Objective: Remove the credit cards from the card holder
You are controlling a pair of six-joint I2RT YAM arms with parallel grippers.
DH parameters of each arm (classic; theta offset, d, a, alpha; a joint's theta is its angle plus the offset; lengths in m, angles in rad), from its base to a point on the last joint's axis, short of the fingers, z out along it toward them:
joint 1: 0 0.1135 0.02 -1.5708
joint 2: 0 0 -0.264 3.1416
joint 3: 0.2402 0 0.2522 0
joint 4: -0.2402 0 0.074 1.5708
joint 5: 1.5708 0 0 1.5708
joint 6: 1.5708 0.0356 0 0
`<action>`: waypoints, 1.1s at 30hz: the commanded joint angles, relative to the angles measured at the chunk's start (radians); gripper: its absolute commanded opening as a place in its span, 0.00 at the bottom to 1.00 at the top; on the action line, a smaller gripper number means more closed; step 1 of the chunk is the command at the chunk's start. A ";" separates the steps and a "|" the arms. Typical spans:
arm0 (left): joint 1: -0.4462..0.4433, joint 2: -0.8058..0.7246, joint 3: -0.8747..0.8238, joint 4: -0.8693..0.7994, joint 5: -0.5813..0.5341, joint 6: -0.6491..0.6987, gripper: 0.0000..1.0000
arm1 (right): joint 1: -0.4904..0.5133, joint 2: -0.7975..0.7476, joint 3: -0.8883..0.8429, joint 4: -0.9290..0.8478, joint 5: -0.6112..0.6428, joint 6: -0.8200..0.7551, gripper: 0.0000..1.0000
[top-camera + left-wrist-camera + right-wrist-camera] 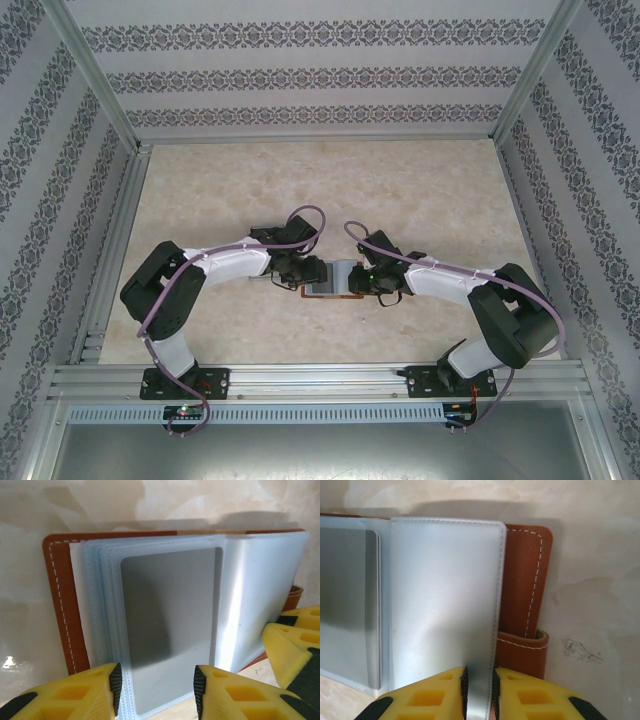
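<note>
While open, card holder (335,281) on beige marbled tabletop (400,190), floral-striped walls (320,75) around.

**Surroundings of the Work Surface**

A beige, marble-patterned table (400,190) is enclosed by walls (320,75) papered in grey floral stripes. An aluminium rail (320,378) is laid along the near edge, and a perforated strip (320,412) is set just beside it.

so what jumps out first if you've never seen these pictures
The brown card holder lies open on the pale table, its frosted sleeves spread. A grey credit card sits in the topmost one on the left, with the left gripper open over its near end. The right gripper is at the right edge of the right sleeve.
</note>
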 commanded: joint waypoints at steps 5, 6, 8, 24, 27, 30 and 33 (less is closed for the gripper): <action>-0.013 0.047 0.018 0.006 0.042 0.005 0.44 | 0.019 0.038 -0.005 -0.027 0.005 0.015 0.25; -0.013 0.049 0.019 0.010 0.047 0.006 0.45 | 0.020 0.037 -0.005 -0.027 0.005 0.015 0.25; -0.013 0.045 0.019 0.022 0.057 0.010 0.45 | 0.019 0.038 -0.005 -0.027 0.005 0.015 0.25; -0.022 -0.033 0.024 0.166 0.166 0.039 0.56 | 0.020 0.040 -0.006 -0.025 0.009 0.022 0.25; -0.023 -0.052 0.037 0.169 0.176 0.044 0.56 | 0.022 0.035 -0.010 -0.026 0.015 0.028 0.25; -0.027 -0.055 0.053 0.180 0.199 0.051 0.56 | 0.020 0.027 -0.011 -0.028 0.023 0.034 0.25; -0.036 -0.038 0.069 0.186 0.220 0.058 0.56 | 0.017 0.017 -0.014 -0.028 0.028 0.040 0.25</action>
